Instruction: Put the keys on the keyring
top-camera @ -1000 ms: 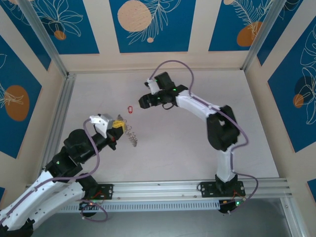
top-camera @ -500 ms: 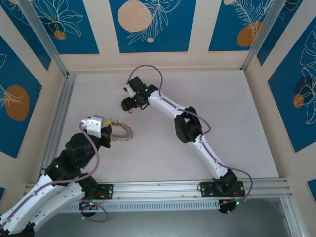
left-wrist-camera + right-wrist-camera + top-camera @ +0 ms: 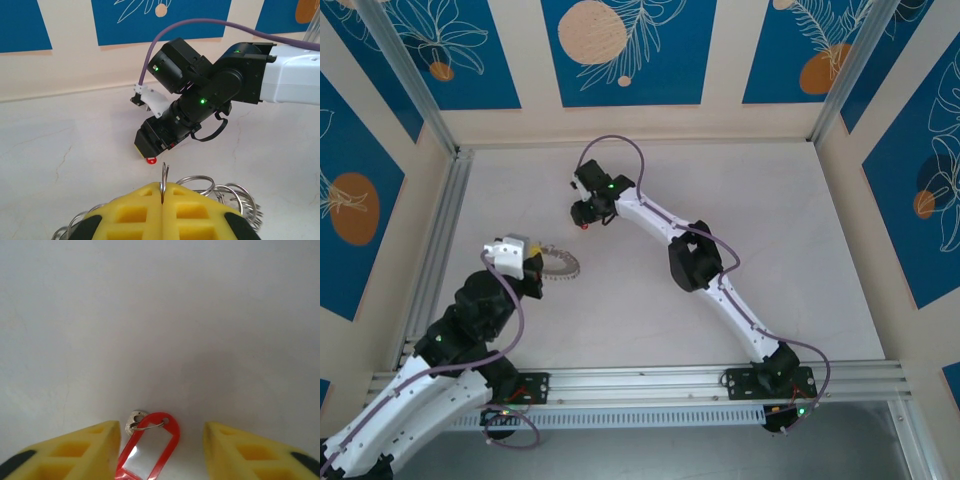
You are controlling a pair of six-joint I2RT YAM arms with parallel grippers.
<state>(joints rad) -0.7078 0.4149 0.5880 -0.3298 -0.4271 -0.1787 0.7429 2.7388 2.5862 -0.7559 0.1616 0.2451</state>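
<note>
Status: right gripper (image 3: 161,432) is hanging open, its jaws straddling the small red oval plastic key tag (image 3: 148,447), which is lying flat on the white table (image 3: 160,315) with a silver loop at its far end. The left gripper (image 3: 163,194) is clamping shut on the edge of the flat grey metal keyring (image 3: 200,182) fringed with wire loops, near the tag. Tag is looking light, thin and rigid (probably slippery lying flat), so I'm favouring a pinch across its long red edges, loop end left free.
</note>
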